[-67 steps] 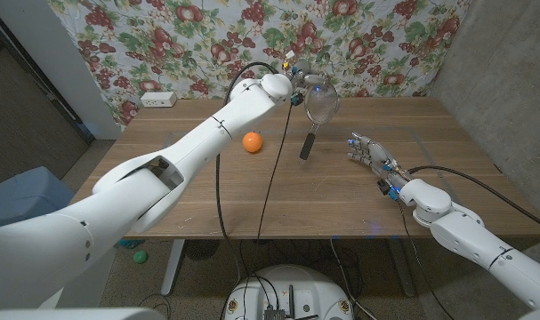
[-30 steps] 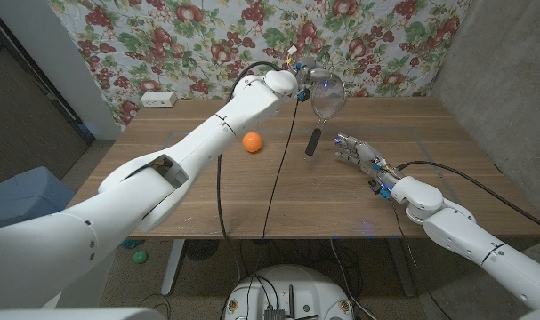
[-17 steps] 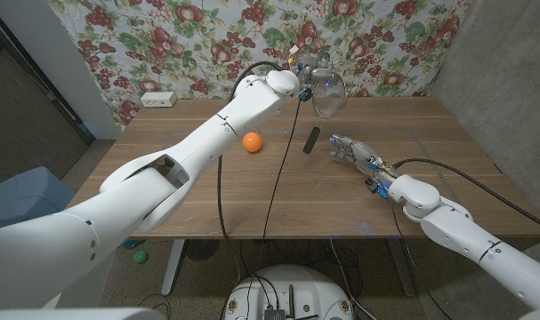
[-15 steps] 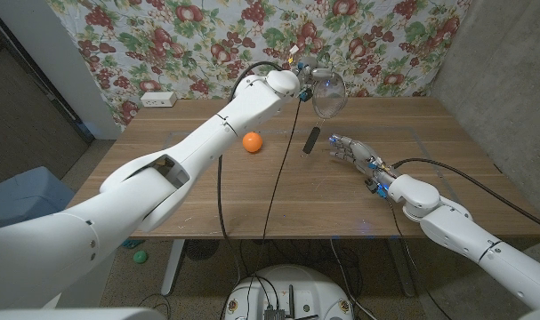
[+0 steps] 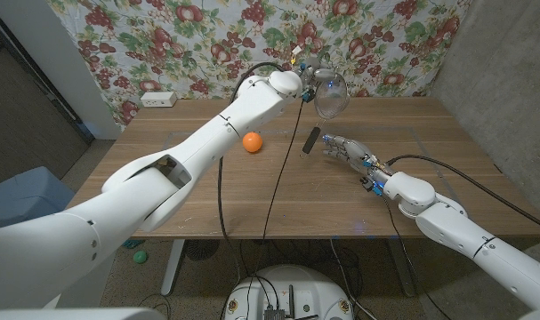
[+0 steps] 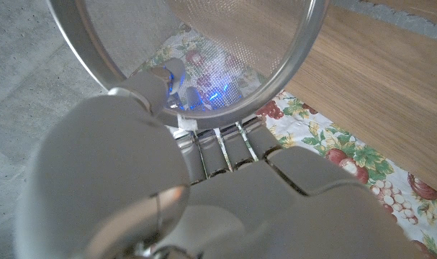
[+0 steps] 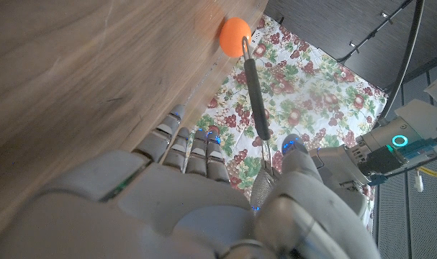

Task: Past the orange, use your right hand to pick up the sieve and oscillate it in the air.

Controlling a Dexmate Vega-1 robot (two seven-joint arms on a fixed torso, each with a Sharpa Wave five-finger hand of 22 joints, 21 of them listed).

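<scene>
Above the tabletop's [image 5: 447, 169] middle, the right hand [image 5: 343, 148] reaches mostly leftward with its fingers [image 5: 327, 142] spread apart and nothing between them; their tips lie just beside the free end of the dark handle [image 5: 311, 140] of the sieve [image 5: 329, 96], and whether they touch it cannot be told. From the right wrist view the thin wire shank [image 7: 255, 108] of that handle runs up between the thumb [image 7: 294, 187] and the other fingers, unclasped, with the orange [image 7: 235, 32] beyond its far end. The sieve itself is off the wood: the left hand [image 5: 310, 73] holds it raised near the floral backdrop [image 5: 163, 36], gripping at the bowl's rim, so that the bowl sits high and the handle slopes down toward the right hand; the left wrist view shows the metal rim [image 6: 290, 61] and fine mesh [image 6: 225, 29] just over that hand's fingers. Judged by its build, wire frame and thin mesh, the sieve should be light and stiff, with a mesh that would dent if squeezed; the handle is the sound place to grasp, wrapped fully so the bowl does not swing when shaken. The orange [image 5: 252, 141] rests on the tabletop nearer the robot's left, apart from both hands.
</scene>
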